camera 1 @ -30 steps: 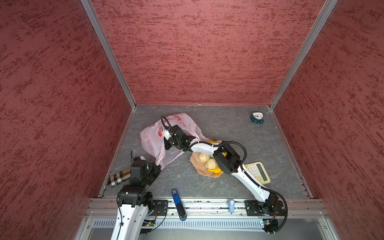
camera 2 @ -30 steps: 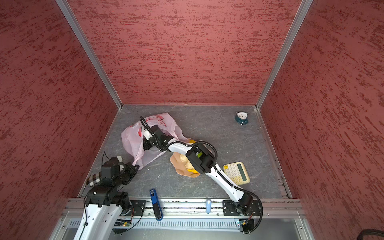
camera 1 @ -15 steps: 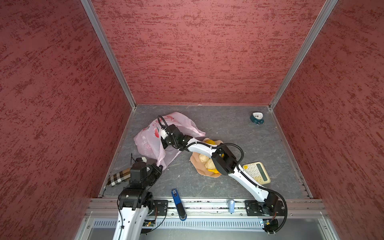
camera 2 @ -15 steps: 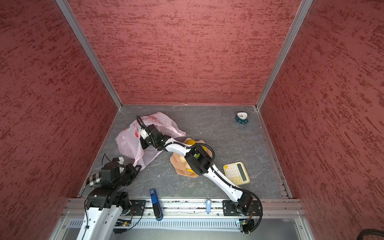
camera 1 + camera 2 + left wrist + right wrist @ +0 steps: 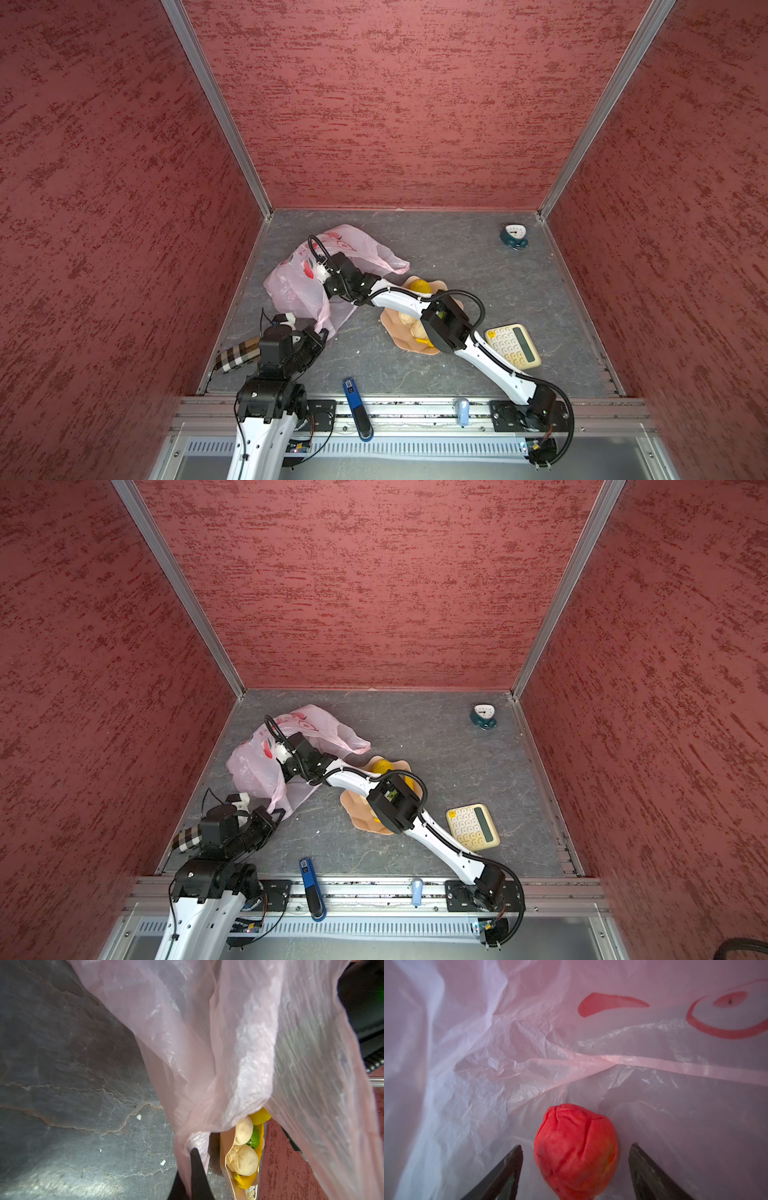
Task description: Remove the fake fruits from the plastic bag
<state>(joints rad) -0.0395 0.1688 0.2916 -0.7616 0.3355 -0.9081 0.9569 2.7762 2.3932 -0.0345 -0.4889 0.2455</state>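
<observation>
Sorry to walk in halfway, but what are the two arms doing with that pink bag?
The left claw is shut on an edge of the plastic bag, holding it. The right claw is inside the bag, open, with its jaws on either side of the red fruit but not gripping it yet. Two beige balls, a green fruit and yellow ones already lie in the peach bowl beside the bag.

pink bag (image 5: 291,286), red fruit (image 5: 575,1153), peach bowl (image 5: 395,341)
</observation>
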